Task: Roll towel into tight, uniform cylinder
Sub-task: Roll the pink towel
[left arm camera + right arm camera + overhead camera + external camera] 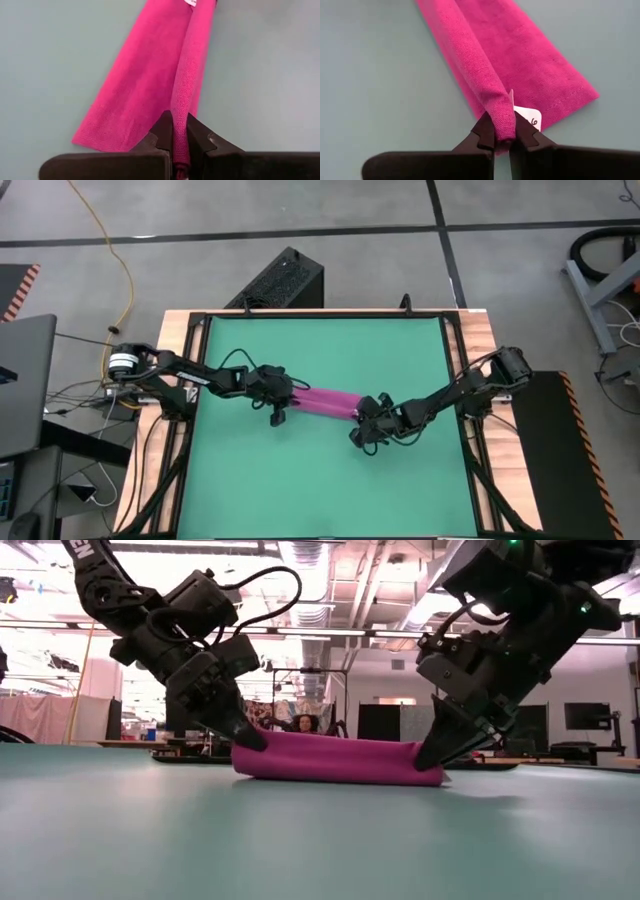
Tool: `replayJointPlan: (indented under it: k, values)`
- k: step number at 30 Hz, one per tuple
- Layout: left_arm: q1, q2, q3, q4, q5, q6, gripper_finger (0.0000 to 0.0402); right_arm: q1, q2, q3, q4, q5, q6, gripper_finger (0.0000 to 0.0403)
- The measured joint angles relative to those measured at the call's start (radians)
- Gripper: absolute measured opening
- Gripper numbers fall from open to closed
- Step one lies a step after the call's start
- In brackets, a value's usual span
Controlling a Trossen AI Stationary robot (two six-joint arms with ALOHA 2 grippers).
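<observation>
The magenta towel [325, 402] lies as a long narrow strip in the middle of the green mat [300, 480]. One long edge is rolled up into a thin ridge [186, 75]; the flat remainder [540, 65] lies on the mat beside it. A white tag [529, 117] shows at the right-hand end. My left gripper [283, 408] is shut on the strip's left end and my right gripper [362, 418] on its right end. In the low view the towel [335, 760] rests on the mat between the two grippers. My left gripper pinches the rolled ridge at the towel's left end [180, 120] between its two fingers. The fingers slant down from the table's left and lie along the ridge. The ridge runs straight toward the other gripper, and the flat part lies on the mat. My right gripper pinches the rolled ridge's right end [503, 120] between its two fingers, just beside the white tag. It comes slanting down from the table's right, along the ridge. The ridge rises a little to the fingers, while the flat layer stays on the mat.
The mat sits in a black frame on a wooden table [175, 330]. A black box [285, 280] stands beyond the far edge and a laptop [25, 380] to the left. Open mat lies near and far of the towel. A person [300, 723] sits far behind.
</observation>
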Motion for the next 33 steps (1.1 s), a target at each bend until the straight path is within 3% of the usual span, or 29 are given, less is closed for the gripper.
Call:
replayJointPlan:
  k: [8,19,25,33]
  values:
    - [0.000,0.099,0.001,0.064,-0.014,0.014,0.0003,-0.001,0.003,0.001,-0.022,-0.009,0.027,0.0034]
    - [-0.001,0.118,0.002,0.056,-0.036,0.003,0.0007,-0.003,0.091,0.004,-0.015,-0.026,0.053,0.0034]
    - [-0.010,0.139,0.003,0.049,-0.103,0.005,0.0061,0.002,0.097,0.003,-0.011,-0.032,0.056,0.0034]
    - [-0.008,0.112,0.003,0.004,-0.062,-0.016,0.0151,0.003,0.098,0.002,-0.011,-0.037,0.055,0.0034]
